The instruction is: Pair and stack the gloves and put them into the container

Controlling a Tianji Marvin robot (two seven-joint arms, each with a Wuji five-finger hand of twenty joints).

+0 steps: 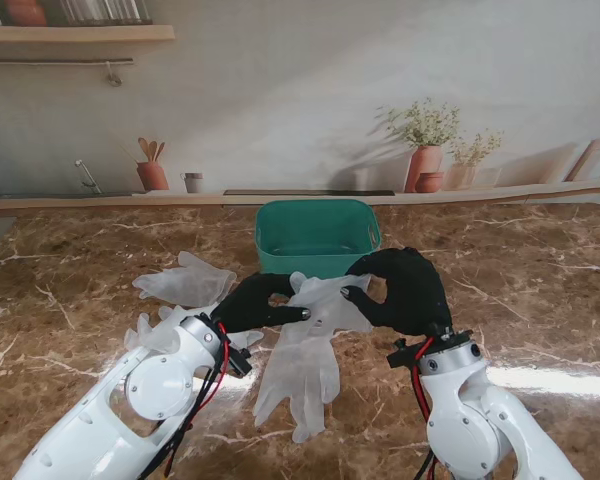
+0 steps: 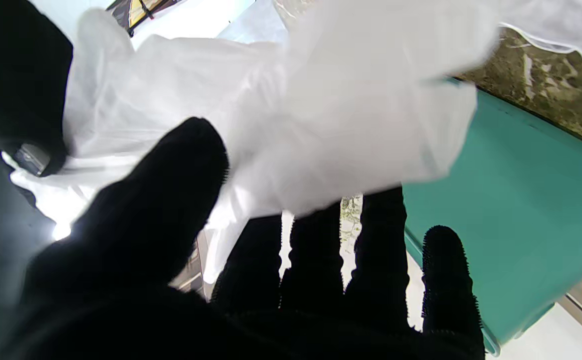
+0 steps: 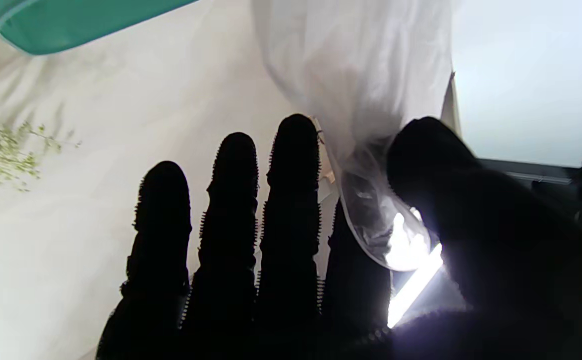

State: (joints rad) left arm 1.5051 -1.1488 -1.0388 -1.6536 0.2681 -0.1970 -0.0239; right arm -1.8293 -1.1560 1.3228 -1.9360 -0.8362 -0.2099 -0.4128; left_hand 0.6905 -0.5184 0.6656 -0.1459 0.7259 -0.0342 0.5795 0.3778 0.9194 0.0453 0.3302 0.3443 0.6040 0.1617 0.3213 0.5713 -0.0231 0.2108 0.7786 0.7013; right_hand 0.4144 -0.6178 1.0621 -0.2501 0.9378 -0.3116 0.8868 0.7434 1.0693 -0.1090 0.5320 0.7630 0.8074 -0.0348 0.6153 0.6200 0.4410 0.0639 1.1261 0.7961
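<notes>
The right hand pinches one glove (image 1: 315, 340) by its cuff; the left hand (image 1: 252, 303) is opening. It dangles just short of the bin (image 1: 317, 237). Transfer step; next likely carry over the rim, release. Another glove (image 1: 185, 282) lies on the tabletop (image 1: 540, 290).

Bright, even light; backlit, blurred wrist views.

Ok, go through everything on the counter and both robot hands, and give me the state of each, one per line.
Left robot hand: opening at the held gloves.
Right robot hand: partly open on the held gloves, thumb and finger pinching.
Held gloves: lifted between both hands, fingers hanging down toward me.
Spare gloves: lying flat on the counter, to the left, untouched.
Green container: upright, open, nothing seen inside.
</notes>
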